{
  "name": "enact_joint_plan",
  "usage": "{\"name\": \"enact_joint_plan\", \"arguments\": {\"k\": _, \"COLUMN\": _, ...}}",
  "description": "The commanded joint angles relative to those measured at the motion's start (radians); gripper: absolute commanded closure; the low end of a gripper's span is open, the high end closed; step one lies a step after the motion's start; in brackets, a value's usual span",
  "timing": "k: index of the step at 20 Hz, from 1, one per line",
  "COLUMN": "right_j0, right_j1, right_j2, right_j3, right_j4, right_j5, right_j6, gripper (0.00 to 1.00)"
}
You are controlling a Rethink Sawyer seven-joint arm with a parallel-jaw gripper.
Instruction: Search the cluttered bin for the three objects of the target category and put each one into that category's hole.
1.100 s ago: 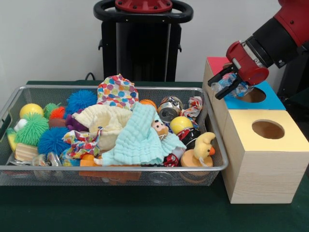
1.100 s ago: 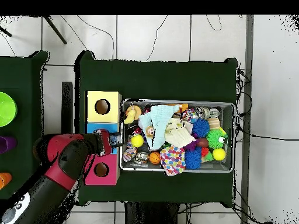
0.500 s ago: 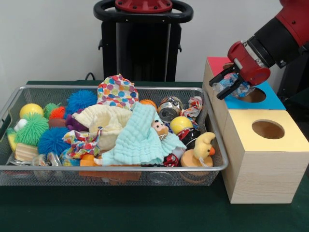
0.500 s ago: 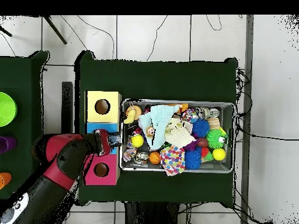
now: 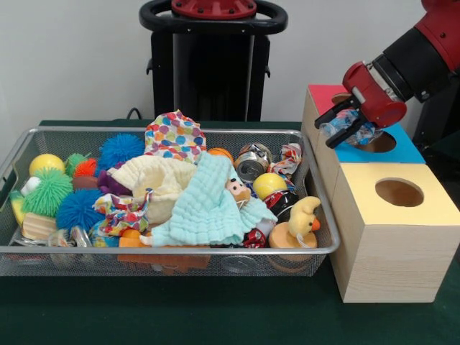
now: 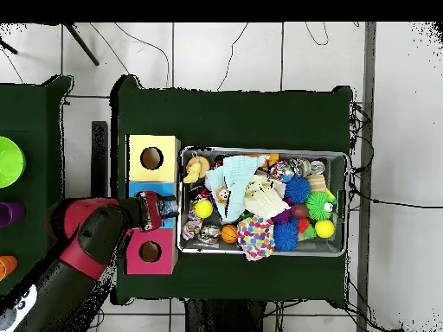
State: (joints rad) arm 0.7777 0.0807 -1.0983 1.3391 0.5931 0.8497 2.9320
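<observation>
The pincer [image 5: 343, 128] is clamped on a crumpled clear plastic piece [image 5: 350, 129], hanging over the left edge of the blue box [image 5: 402, 152], just left of its hole [image 5: 376, 142]. To drop it cleanly, I'd carry it right until it sits squarely over the hole, lower a little, then let go. The wire bin [image 5: 180, 251] lies well left on the counter [image 5: 215, 316].

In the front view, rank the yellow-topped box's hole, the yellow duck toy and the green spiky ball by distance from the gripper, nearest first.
Measured from the gripper, which is shut on a crumpled clear plastic piece above the blue box:
1. Yellow-topped box's hole, just below the gripper, on the right.
2. Yellow duck toy, in the bin's front right corner.
3. Green spiky ball, at the bin's far left end.
</observation>
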Motion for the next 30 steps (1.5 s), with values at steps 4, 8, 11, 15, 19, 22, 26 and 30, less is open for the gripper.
{"name": "enact_joint_plan", "arguments": {"k": 4, "right_j0": -0.004, "right_j1": 0.053, "right_j2": 0.091, "right_j3": -0.1, "right_j4": 0.051, "right_j5": 0.134, "right_j6": 0.346, "gripper": 1.0}}
{"name": "enact_joint_plan", "arguments": {"k": 8, "right_j0": -0.004, "right_j1": 0.049, "right_j2": 0.096, "right_j3": -0.097, "right_j4": 0.045, "right_j5": 0.128, "right_j6": 0.348, "gripper": 1.0}}
{"name": "enact_joint_plan", "arguments": {"k": 11, "right_j0": -0.004, "right_j1": 0.046, "right_j2": 0.099, "right_j3": -0.096, "right_j4": 0.041, "right_j5": 0.128, "right_j6": 0.349, "gripper": 1.0}}
{"name": "enact_joint_plan", "arguments": {"k": 15, "right_j0": -0.005, "right_j1": 0.047, "right_j2": 0.097, "right_j3": -0.101, "right_j4": 0.04, "right_j5": 0.137, "right_j6": 0.353, "gripper": 1.0}}
{"name": "enact_joint_plan", "arguments": {"k": 19, "right_j0": -0.004, "right_j1": 0.051, "right_j2": 0.093, "right_j3": -0.109, "right_j4": 0.041, "right_j5": 0.149, "right_j6": 0.362, "gripper": 1.0}}
{"name": "enact_joint_plan", "arguments": {"k": 22, "right_j0": -0.003, "right_j1": 0.051, "right_j2": 0.093, "right_j3": -0.109, "right_j4": 0.042, "right_j5": 0.151, "right_j6": 0.365, "gripper": 1.0}}
{"name": "enact_joint_plan", "arguments": {"k": 26, "right_j0": -0.003, "right_j1": 0.053, "right_j2": 0.091, "right_j3": -0.113, "right_j4": 0.042, "right_j5": 0.156, "right_j6": 0.369, "gripper": 1.0}}
{"name": "enact_joint_plan", "arguments": {"k": 30, "right_j0": -0.003, "right_j1": 0.054, "right_j2": 0.088, "right_j3": -0.118, "right_j4": 0.042, "right_j5": 0.165, "right_j6": 0.374, "gripper": 1.0}}
